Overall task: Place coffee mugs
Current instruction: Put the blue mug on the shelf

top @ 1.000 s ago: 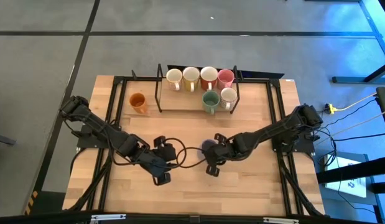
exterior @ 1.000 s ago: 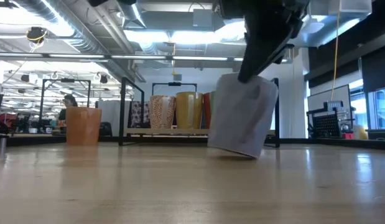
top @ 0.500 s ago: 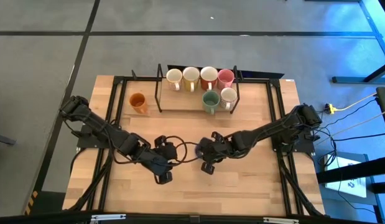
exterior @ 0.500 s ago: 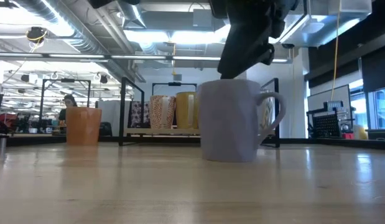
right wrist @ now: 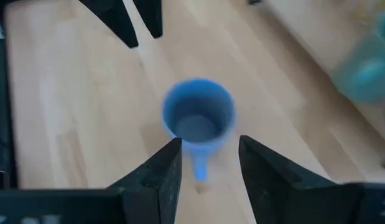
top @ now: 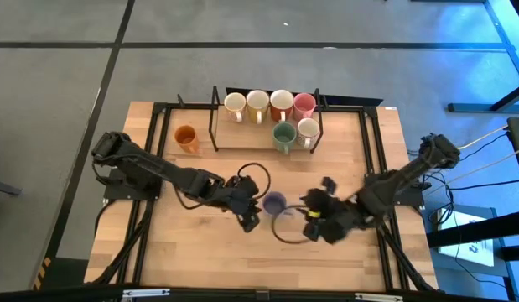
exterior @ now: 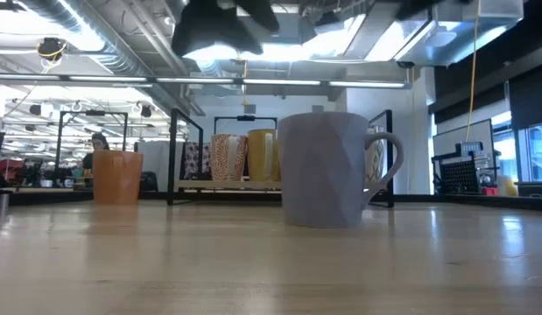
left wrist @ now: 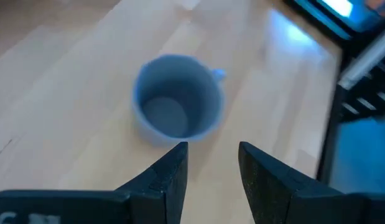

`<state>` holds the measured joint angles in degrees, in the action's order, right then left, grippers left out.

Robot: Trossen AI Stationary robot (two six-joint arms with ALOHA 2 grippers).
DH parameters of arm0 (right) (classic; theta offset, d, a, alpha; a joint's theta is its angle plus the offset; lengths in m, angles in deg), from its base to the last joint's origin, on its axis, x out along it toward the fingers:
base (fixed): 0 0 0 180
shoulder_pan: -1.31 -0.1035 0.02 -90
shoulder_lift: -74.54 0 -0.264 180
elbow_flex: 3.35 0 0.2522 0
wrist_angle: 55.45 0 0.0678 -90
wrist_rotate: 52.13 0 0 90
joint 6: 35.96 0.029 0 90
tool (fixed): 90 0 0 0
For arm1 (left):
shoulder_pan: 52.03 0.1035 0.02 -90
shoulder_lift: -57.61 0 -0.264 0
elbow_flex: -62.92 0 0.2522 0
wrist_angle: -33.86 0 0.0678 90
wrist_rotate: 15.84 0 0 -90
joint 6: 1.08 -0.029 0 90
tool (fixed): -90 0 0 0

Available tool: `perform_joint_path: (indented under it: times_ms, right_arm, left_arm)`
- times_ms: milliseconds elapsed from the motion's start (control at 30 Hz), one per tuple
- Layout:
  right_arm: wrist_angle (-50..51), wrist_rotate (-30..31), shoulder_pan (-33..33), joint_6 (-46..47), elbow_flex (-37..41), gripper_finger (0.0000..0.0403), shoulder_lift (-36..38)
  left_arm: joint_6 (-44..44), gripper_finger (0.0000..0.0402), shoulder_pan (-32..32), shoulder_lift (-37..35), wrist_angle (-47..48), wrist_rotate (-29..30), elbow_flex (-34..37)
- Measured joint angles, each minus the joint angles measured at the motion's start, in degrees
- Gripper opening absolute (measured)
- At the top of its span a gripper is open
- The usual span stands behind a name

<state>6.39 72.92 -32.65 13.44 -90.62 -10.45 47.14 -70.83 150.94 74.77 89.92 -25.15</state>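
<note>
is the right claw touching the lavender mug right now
Apart. In the right wrist view bare table shows between the right claw and the lavender mug, and its fingers are open. The high view also shows it off to the mug's side.

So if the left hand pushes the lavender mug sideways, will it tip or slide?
The lavender mug stands upright with a wide flat base, so it would probably slide on the wooden table. It looks rigid; a push near the rim could tip it.

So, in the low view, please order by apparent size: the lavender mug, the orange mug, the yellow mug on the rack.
1. lavender mug, largest, though nearest the camera.
2. orange mug and yellow mug look alike; distance makes it unsure.
</note>
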Motion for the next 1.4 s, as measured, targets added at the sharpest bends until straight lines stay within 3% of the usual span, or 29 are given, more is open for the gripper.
perform_joint_path:
  times_ms: [200,400,567,933,1167,1400]
  right_arm:
    - [11.37,4.90,-7.44,16.38,0.02,0.0147,-0.20]
    - [16.59,5.47,-11.14,24.80,0.04,0.0147,-1.85]
    - [16.95,5.01,-11.92,25.93,0.07,0.0147,-2.34]
    - [17.05,5.91,-11.78,25.81,0.09,0.0147,-2.34]
    - [17.01,6.54,-11.78,25.80,0.09,0.0147,-2.34]
    - [16.55,6.54,-11.78,26.79,0.13,0.0147,-2.34]
  left_arm:
    - [3.42,0.0136,4.41,2.93,0.67,-1.04,0.00]
    - [3.76,0.0135,8.48,6.95,0.64,-5.56,0.00]
    - [5.72,0.0135,9.12,9.82,-0.43,-8.20,0.00]
    - [7.28,0.0135,8.94,10.65,-1.26,-5.83,0.00]
    - [7.26,0.0135,9.20,12.72,-1.36,-7.41,-0.07]
    - [1.64,0.0128,9.42,13.71,-2.04,-7.61,-0.04]
